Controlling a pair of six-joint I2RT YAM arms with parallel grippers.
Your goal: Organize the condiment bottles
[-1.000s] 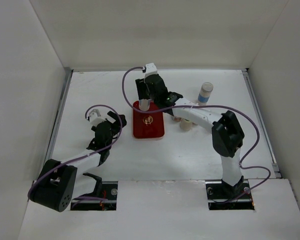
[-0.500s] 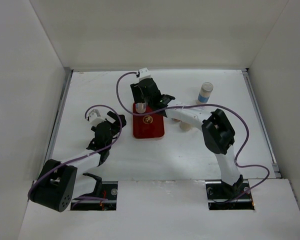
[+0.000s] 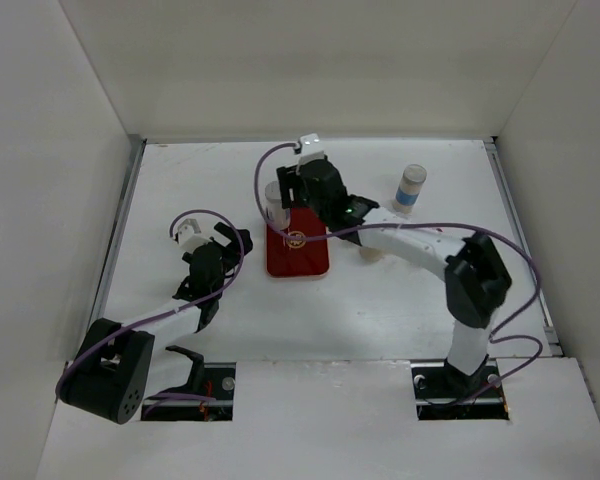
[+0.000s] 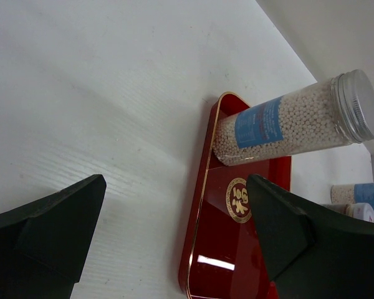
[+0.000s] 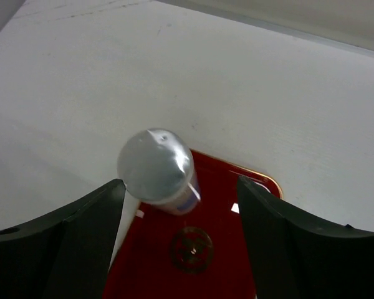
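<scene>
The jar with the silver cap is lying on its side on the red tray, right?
Not quite. The jar is standing upright, not lying on its side; it is indeed on the red tray, at a corner. The right wrist view looks down onto its silver cap.

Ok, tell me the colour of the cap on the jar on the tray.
Silver; the cap shows best in the left wrist view.

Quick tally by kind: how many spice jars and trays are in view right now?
Spice jars: 3 (silver-capped jar on the tray, blue-banded jar far right, third jar half hidden under the right arm)
Red tray: 1
Total: 4
</scene>
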